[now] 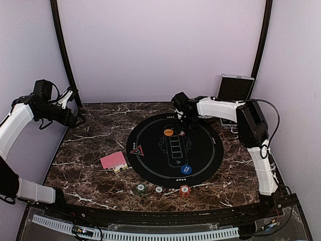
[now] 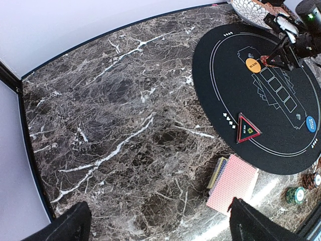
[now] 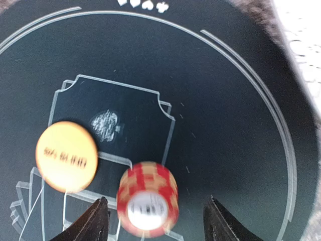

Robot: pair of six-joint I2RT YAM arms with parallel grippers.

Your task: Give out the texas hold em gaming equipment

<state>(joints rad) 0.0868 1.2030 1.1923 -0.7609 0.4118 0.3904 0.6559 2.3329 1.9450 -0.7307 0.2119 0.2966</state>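
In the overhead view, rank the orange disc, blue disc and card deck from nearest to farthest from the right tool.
1. Orange disc, just beside the right tool.
2. Blue disc, at the mat's near edge.
3. Card deck, left of the mat.

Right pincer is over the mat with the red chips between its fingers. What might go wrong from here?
1. The red chip stack sits between the fingers of the open right pincer; a crooked retreat may clip and topple it.
2. The orange button disc lies close beside the stack, so a nudge may knock either out of place.
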